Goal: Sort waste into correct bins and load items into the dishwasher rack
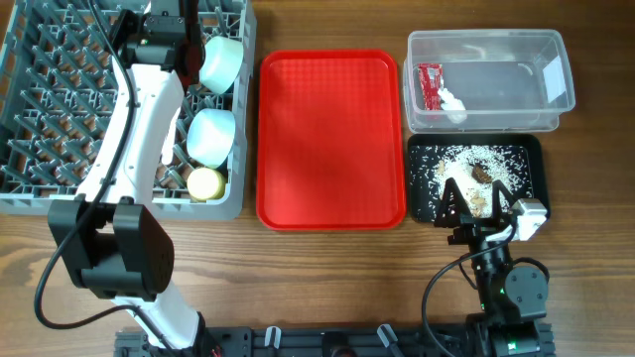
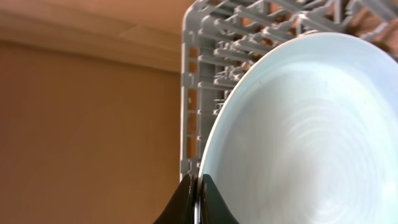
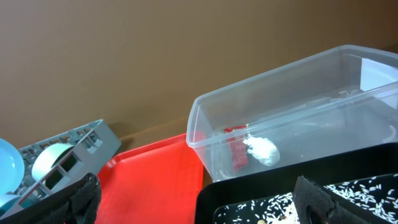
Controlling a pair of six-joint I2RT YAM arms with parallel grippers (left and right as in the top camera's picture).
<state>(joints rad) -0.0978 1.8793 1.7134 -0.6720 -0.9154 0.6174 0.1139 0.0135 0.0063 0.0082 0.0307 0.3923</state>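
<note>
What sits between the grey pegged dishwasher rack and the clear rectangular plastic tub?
The large red rectangular serving tray, beside the grey pegged rack and the clear plastic tub; overhead view shows it, right wrist too.

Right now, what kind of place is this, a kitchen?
Probably a robot practice table, not a real kitchen: a dishwasher rack, a red tray and a clear waste tub sit on one wooden tabletop.
</note>
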